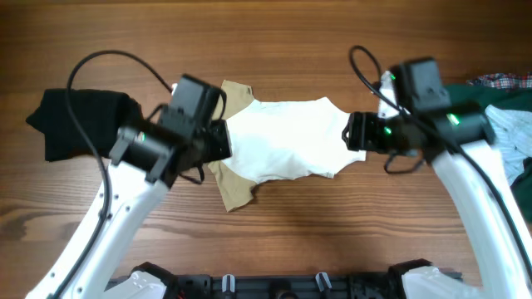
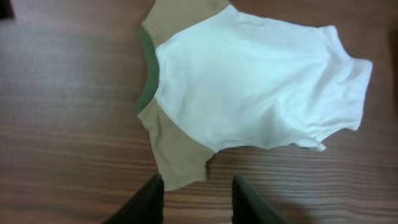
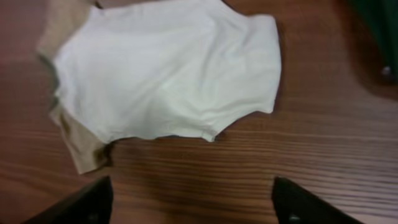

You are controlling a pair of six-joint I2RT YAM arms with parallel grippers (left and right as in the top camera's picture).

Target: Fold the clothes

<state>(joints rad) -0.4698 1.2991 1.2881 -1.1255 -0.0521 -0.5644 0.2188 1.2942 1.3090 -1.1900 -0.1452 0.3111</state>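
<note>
A small cream-white garment (image 1: 287, 137) with tan sleeves and an olive-green collar lies flat in the middle of the table, collar to the left. It also shows in the left wrist view (image 2: 261, 87) and the right wrist view (image 3: 168, 74). My left gripper (image 1: 218, 143) hovers over its collar end, open and empty; in its own view the fingers (image 2: 196, 190) straddle bare wood just below a tan sleeve (image 2: 177, 155). My right gripper (image 1: 356, 133) is at the garment's right end, open wide and empty (image 3: 193, 196).
A black garment (image 1: 71, 120) lies at the far left. At the right edge lies a pile: dark green cloth (image 1: 486, 100), plaid (image 1: 503, 80) and pale blue striped fabric (image 1: 511, 129). The dark green cloth shows at the right wrist view's top right (image 3: 379, 25).
</note>
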